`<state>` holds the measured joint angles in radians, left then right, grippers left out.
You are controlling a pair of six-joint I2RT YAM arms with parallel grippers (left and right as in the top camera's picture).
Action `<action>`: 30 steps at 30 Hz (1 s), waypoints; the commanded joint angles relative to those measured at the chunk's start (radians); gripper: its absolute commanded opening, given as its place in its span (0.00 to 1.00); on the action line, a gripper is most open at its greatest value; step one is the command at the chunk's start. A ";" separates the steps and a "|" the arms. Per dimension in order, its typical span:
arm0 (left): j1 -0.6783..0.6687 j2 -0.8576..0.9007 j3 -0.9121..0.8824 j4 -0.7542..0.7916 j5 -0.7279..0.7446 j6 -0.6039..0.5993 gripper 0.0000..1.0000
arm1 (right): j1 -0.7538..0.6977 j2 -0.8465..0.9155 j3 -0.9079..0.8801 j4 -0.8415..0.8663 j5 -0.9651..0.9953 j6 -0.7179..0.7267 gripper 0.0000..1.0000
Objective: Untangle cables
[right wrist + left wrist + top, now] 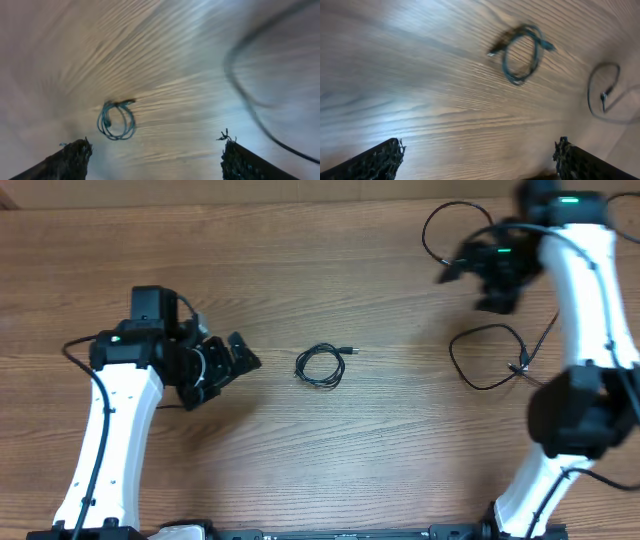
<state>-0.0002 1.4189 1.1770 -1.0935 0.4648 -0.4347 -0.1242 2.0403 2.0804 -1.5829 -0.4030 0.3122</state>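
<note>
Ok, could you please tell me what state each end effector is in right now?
Left end effector: open, holding nothing.
Right end effector: open, holding nothing.

Overhead view gives you even, fairly bright light w/ soft shadows just beside the left arm on the table. The right arm is smeared by motion blur at its top end. Left wrist view: you get a pale bluish glare patch on the wood at lower left, and the coiled cable is slightly soft. Right wrist view is the worst: grain streaked, loose cable smeared, corners dim.
</note>
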 commanded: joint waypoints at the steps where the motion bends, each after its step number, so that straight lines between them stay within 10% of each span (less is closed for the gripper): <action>1: -0.074 0.007 0.009 0.032 0.042 0.054 1.00 | -0.092 -0.104 0.034 -0.033 0.001 -0.034 0.86; 30: -0.303 0.036 0.009 0.166 -0.135 0.030 1.00 | -0.236 -0.157 -0.215 -0.053 0.163 -0.112 1.00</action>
<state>-0.2996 1.4498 1.1767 -0.9340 0.3428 -0.4114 -0.3706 1.8984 1.8832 -1.6489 -0.2321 0.2092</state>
